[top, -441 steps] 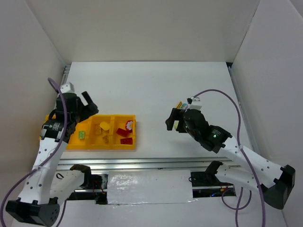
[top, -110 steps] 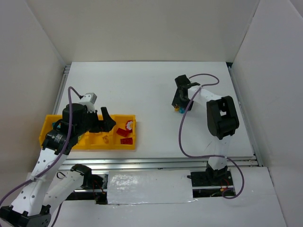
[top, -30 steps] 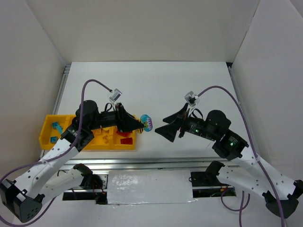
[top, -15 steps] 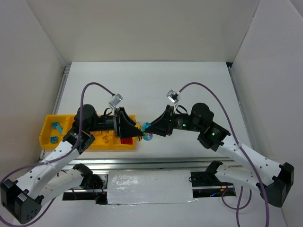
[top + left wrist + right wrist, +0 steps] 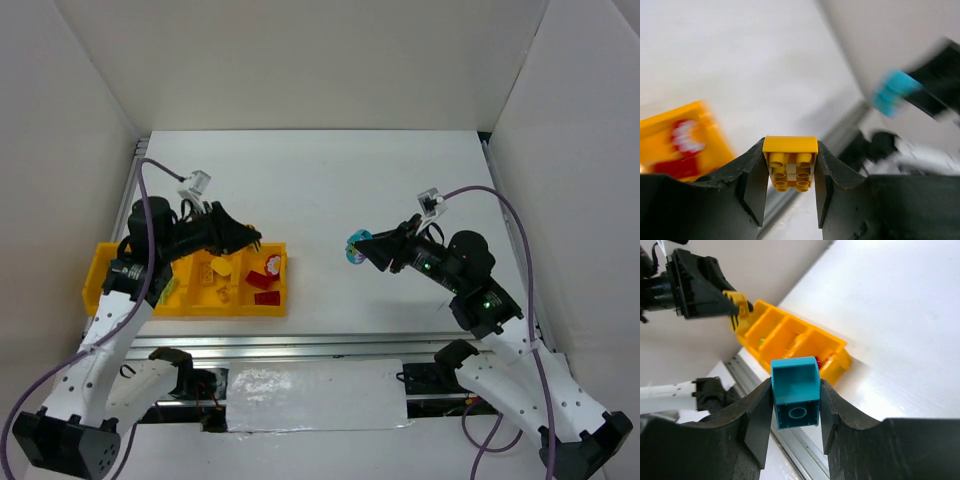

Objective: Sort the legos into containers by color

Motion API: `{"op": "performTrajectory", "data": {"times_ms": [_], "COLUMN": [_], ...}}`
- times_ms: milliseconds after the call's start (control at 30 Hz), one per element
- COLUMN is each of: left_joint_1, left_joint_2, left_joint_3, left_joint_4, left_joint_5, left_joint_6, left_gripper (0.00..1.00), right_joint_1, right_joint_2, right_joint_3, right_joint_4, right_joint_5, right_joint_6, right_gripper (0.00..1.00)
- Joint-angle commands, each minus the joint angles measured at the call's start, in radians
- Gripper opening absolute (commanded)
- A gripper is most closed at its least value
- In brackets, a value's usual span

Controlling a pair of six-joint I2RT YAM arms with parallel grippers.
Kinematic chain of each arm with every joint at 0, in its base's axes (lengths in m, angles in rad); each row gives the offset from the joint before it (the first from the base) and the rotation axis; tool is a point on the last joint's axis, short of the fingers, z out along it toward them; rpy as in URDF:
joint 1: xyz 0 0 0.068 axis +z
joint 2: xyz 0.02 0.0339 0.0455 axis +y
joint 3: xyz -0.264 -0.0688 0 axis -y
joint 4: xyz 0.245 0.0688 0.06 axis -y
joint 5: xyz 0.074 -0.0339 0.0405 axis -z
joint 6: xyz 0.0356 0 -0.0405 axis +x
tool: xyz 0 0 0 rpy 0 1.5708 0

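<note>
Near the tray's (image 5: 240,309) right end, left end effector (image 5: 790,172) pinches a yellow brick (image 5: 790,145) in the air, studs-down side facing the wrist camera. Right end effector (image 5: 796,410) pinches a teal brick (image 5: 795,382) above bare surface (image 5: 320,190), well apart from the tray. Red bricks (image 5: 265,280) sit in the rightmost compartment.

Bright, even light; left-wrist background motion-blurred
</note>
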Motion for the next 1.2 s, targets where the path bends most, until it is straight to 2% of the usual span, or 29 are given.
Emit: {"op": "performTrajectory", "data": {"times_ms": [0,33,67,167,400,533,567,633,667,733,800,867,1033,1133,1167], "left_joint_1": [0.127,0.137,0.146,0.148,0.148,0.148,0.148,0.148,0.148,0.148,0.148,0.148,0.148,0.148,0.148], "left_joint_2": [0.091,0.118,0.160,0.191,0.248,0.267,0.268,0.267,0.262,0.248,0.236,0.207,0.123,0.017,-0.009], "left_joint_3": [0.067,0.070,0.062,0.024,0.002,-0.011,-0.014,-0.017,-0.022,-0.024,-0.025,-0.018,0.005,-0.005,-0.017], "left_joint_4": [-0.322,-0.368,-0.430,-0.446,-0.472,-0.456,-0.460,-0.465,-0.462,-0.462,-0.460,-0.465,-0.477,-0.407,-0.323], "left_joint_5": [-0.349,-0.463,-0.660,-0.837,-1.042,-1.024,-1.027,-1.025,-1.019,-1.004,-0.989,-0.962,-0.897,-0.670,-0.469], "left_joint_6": [0.107,0.098,0.060,-0.019,-0.116,-0.117,-0.120,-0.122,-0.122,-0.120,-0.117,-0.102,-0.051,0.035,0.054], "left_gripper": [0.00,0.00,0.00,0.00,0.01,0.13,0.27,0.40,0.62,0.82,0.92,0.99,1.00,1.00,0.99], "right_joint_1": [-0.020,-0.018,-0.018,-0.020,-0.015,-0.017,-0.015,-0.018,-0.018,-0.017,-0.015,-0.015,-0.015,-0.015,-0.015], "right_joint_2": [0.003,0.004,0.009,0.015,0.069,0.070,0.073,0.075,0.078,0.079,0.085,0.093,0.118,0.124,0.124], "right_joint_3": [0.023,0.025,0.022,0.005,-0.014,-0.035,-0.035,-0.037,-0.037,-0.037,-0.037,-0.041,-0.051,-0.052,-0.052], "right_joint_4": [-0.137,-0.142,-0.140,-0.114,-0.088,-0.071,-0.069,-0.069,-0.069,-0.065,-0.063,-0.053,-0.017,0.033,0.045], "right_joint_5": [0.132,0.130,0.121,0.095,0.031,0.014,0.012,0.006,0.003,-0.002,-0.002,-0.008,-0.048,-0.078,-0.091], "right_joint_6": [-0.048,-0.053,-0.053,-0.045,-0.036,-0.030,-0.030,-0.032,-0.032,-0.032,-0.030,-0.021,0.004,0.040,0.069], "right_gripper": [0.00,0.00,0.00,0.00,0.00,0.00,0.00,0.00,0.00,0.00,0.00,0.00,0.00,0.00,0.00]}}
